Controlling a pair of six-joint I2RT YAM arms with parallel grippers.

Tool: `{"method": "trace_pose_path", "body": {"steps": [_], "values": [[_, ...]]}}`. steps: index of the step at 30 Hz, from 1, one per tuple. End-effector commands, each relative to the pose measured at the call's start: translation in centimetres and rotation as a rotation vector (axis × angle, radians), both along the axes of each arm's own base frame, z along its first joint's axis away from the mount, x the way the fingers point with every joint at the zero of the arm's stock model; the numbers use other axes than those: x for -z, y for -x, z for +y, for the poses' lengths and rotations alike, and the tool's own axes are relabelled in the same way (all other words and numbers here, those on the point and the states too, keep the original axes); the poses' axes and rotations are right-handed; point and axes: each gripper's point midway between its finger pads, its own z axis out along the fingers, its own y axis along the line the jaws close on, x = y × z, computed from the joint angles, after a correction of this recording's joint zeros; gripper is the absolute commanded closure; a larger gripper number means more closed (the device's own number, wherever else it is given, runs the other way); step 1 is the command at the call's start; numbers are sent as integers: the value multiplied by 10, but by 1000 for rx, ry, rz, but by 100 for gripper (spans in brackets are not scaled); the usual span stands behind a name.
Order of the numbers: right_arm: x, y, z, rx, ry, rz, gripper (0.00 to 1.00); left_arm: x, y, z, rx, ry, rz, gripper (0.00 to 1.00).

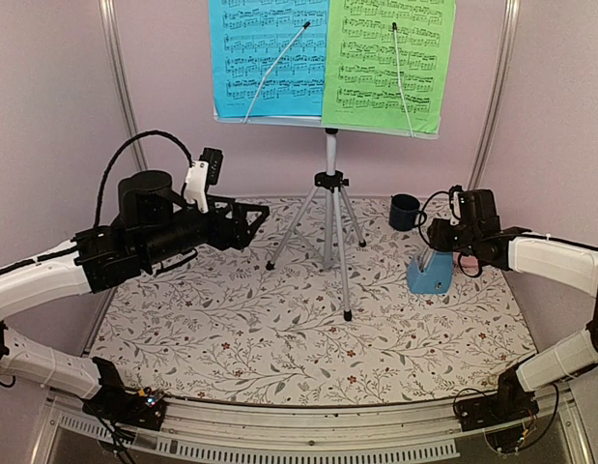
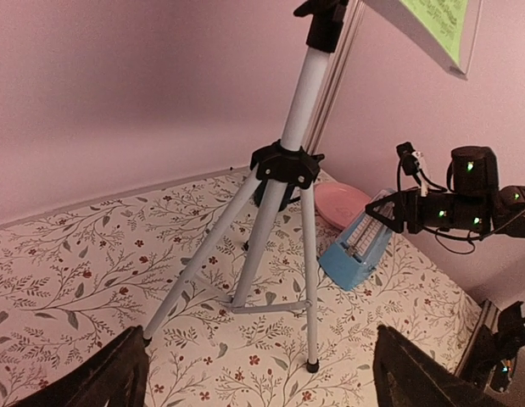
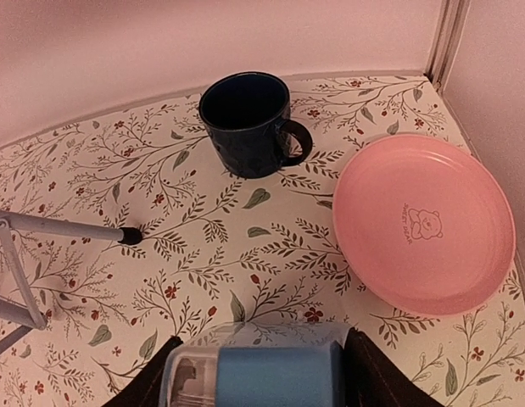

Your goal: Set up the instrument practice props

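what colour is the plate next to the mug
The plate is pink, with a small bear print; clearest in the right wrist view.

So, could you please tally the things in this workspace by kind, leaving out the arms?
Music stand: 1
Music sheets: 2 (blue sheet, green sheet)
Metronome: 1
Mug: 1
Plate: 1
Total: 6
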Motion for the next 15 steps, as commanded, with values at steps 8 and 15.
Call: {"method": "trace_pose_path", "body": {"steps": [8,15], "values": [[-65,20,22,-184,-53,-140,55,12,2,3,26,-31,23,8],[-87,51,48,-390,-96,-149,62,18,3,-2,52,-37,26,8]]}}
